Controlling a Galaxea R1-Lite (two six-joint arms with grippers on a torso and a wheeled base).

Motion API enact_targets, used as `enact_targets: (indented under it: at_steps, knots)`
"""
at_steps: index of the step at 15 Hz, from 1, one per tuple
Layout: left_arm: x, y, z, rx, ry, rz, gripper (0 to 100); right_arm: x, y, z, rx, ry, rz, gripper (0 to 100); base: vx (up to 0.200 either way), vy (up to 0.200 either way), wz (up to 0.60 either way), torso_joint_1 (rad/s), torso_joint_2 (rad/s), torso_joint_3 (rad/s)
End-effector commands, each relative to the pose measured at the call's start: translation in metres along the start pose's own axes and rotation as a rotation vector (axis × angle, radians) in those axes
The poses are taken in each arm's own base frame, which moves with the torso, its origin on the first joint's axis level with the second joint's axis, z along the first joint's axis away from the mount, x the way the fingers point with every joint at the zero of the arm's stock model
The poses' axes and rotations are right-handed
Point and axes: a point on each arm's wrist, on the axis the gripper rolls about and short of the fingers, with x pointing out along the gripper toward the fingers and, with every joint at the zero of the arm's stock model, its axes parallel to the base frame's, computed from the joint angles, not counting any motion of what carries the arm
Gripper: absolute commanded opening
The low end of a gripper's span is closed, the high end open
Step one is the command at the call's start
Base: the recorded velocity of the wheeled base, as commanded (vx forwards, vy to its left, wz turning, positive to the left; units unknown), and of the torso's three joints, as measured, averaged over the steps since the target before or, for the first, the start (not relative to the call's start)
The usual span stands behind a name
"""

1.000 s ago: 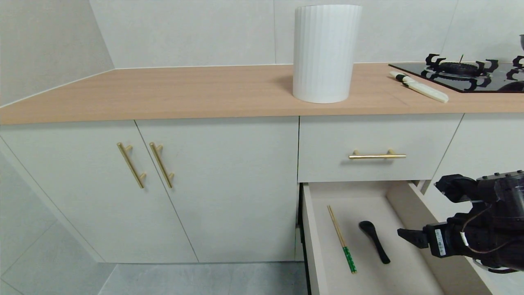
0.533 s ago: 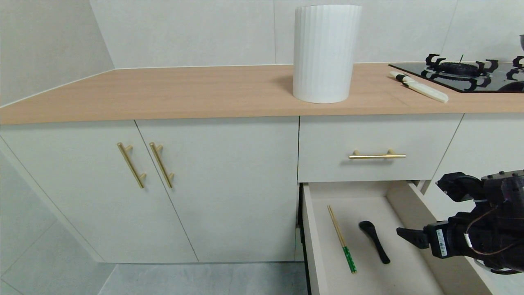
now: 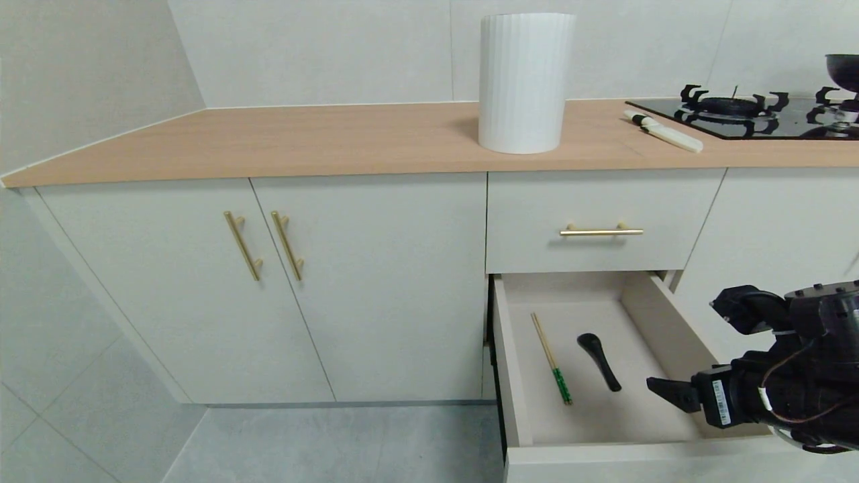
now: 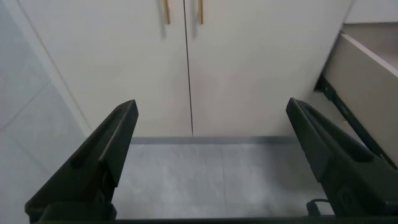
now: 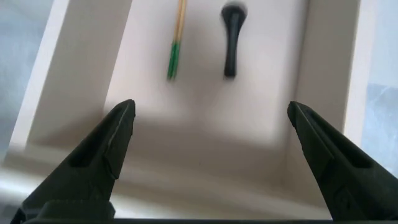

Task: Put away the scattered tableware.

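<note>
Right now your right gripper (image 5: 210, 107) hangs above the open drawer (image 3: 511, 376), fingers spread wide and holding nothing. The chopsticks (image 3: 551, 367) and black spoon (image 3: 598, 361) lie inside, side by side, not touching. Your left gripper (image 4: 210, 107) is also spread, facing the cabinet doors (image 4: 249, 56).

Drawer (image 3: 637, 451) open w/ chopsticks (image 3: 551, 359) & black spoon (image 3: 597, 352) inside (side by side, apart); R gripper (image 3: 684, 345) near right wall.

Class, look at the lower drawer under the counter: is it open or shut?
Open: the lower drawer is pulled out, its floor showing chopsticks and a black spoon.
</note>
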Motion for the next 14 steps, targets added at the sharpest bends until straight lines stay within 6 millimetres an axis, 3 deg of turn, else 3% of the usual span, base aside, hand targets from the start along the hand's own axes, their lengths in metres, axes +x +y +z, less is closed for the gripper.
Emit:
enact_targets:
  at_steps: [1, 11, 14]
  knots:
    - [0.0, 0.0, 0.0, 0.0, 0.0, 0.0, 100, 0.0, 0.0, -0.001, -0.002, 0.005, 0.001, 100, -0.2, 0.0, 0.0, 0.002, 0.0, 0.017]
    - [0.0, 0.0, 0.0, 0.0, 0.0, 0.0, 100, -0.014, 0.024, -0.018, -0.103, 0.154, 0.112, 100, 0.0, 0.0, 0.0, 0.0, 0.0, 0.0]
    - [0.0, 0.0, 0.0, 0.0, 0.0, 0.0, 100, -0.017, 0.037, -0.031, -0.17, 0.257, 0.192, 100, 0.0, 0.0, 0.0, 0.0, 0.0, 0.0]
